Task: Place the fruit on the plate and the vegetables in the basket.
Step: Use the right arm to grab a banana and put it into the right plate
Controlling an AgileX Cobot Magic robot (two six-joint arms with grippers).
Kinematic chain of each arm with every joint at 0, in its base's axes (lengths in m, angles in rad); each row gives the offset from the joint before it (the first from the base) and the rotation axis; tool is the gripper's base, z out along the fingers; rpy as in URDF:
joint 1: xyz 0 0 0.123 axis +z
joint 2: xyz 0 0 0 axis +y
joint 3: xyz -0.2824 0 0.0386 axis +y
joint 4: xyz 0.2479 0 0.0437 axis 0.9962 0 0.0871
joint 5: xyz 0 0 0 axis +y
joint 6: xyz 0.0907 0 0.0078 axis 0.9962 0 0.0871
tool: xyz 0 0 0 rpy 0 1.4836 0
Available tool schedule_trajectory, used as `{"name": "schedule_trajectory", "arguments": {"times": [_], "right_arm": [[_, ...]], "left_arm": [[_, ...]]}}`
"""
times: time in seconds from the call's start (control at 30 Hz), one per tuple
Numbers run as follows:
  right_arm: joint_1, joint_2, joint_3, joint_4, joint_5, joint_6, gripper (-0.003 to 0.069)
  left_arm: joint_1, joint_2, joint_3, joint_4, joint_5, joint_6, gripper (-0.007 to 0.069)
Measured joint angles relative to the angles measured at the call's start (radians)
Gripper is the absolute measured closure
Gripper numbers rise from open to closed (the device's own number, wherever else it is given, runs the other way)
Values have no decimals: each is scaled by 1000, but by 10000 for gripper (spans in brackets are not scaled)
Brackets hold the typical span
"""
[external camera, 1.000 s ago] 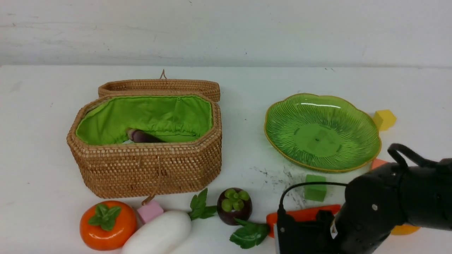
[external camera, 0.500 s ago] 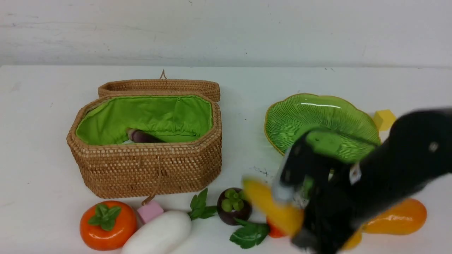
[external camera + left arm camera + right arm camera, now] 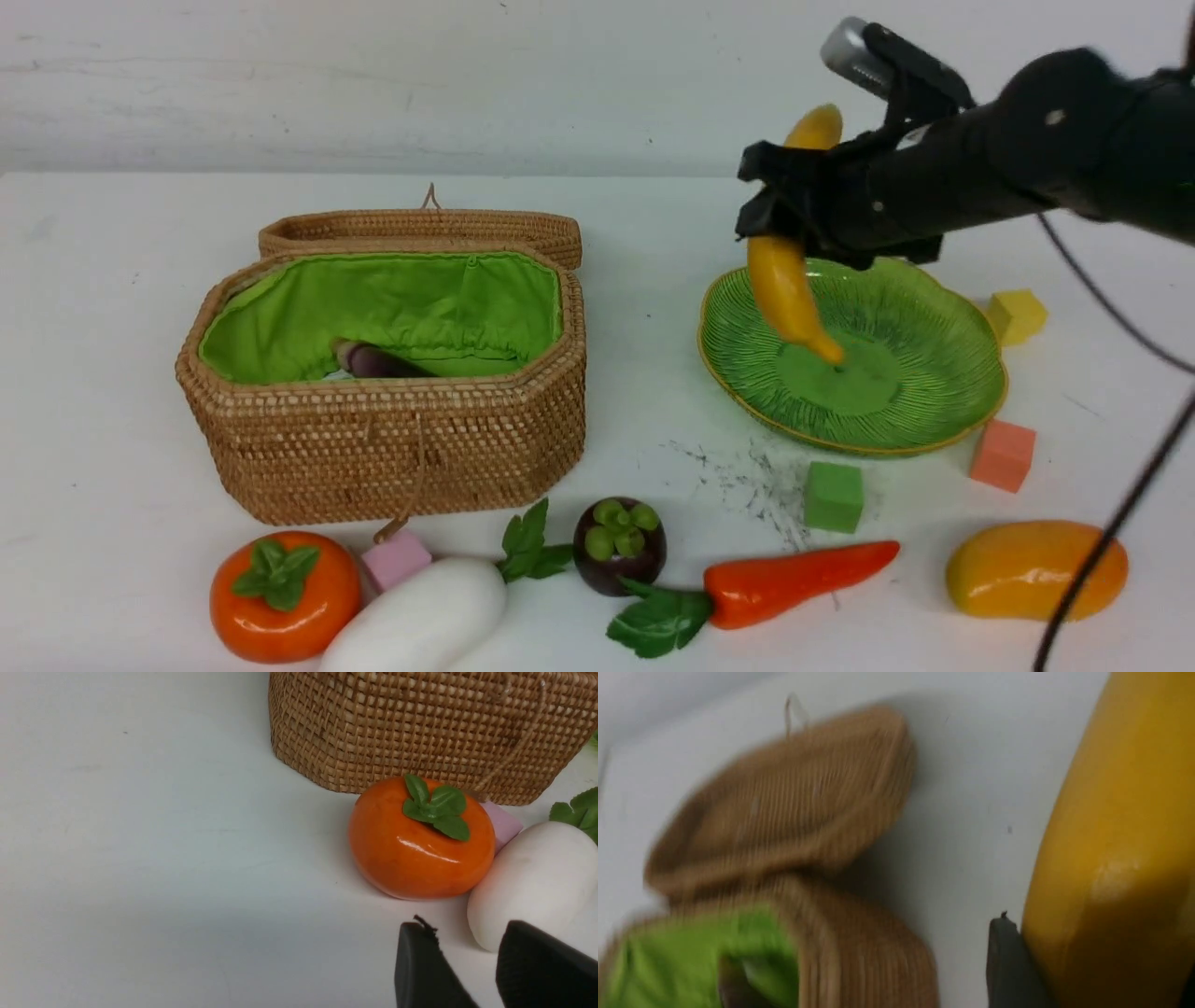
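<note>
My right gripper [image 3: 782,207] is shut on the yellow banana [image 3: 789,280] and holds it nearly upright, its lower tip over the middle of the green plate [image 3: 943,401]. In the right wrist view the banana [image 3: 1115,835] presses against one finger pad [image 3: 1008,961]. The wicker basket [image 3: 392,448] stands open at the left with the purple eggplant [image 3: 373,359] inside. Along the front lie the persimmon [image 3: 280,597], white radish [image 3: 420,621], mangosteen [image 3: 618,546], carrot [image 3: 794,583] and mango [image 3: 1032,569]. My left gripper [image 3: 462,933] is open and empty, just short of the radish [image 3: 528,882] and persimmon [image 3: 420,844].
Foam cubes lie around: a green cube [image 3: 833,497] and a salmon cube [image 3: 1003,455] in front of the plate, a yellow cube [image 3: 1018,315] to its right, and a pink cube [image 3: 397,558] against the basket's front. The basket lid [image 3: 420,229] lies back behind the basket.
My right gripper closed on the banana at the table's front right, then lifted it up and away to over the plate. The carrot and mango now show in full.
</note>
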State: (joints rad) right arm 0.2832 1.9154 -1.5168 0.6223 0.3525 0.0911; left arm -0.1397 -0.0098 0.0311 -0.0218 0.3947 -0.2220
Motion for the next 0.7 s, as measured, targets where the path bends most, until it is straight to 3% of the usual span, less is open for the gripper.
{"name": "schedule_trajectory", "arguments": {"times": [0.1,0.17,0.33,0.7], "right_arm": [[-8,84,-11,85,-80,55,340],[-9,173,-13,207,-185,83,340],[-9,253,-16,324,-306,94,340],[-36,281,-34,354,-297,99,340]], "left_arm": [[0,0,0,0,0,0,386],[0,0,0,0,0,0,386],[0,0,0,0,0,0,386],[0,0,0,0,0,0,386]]}}
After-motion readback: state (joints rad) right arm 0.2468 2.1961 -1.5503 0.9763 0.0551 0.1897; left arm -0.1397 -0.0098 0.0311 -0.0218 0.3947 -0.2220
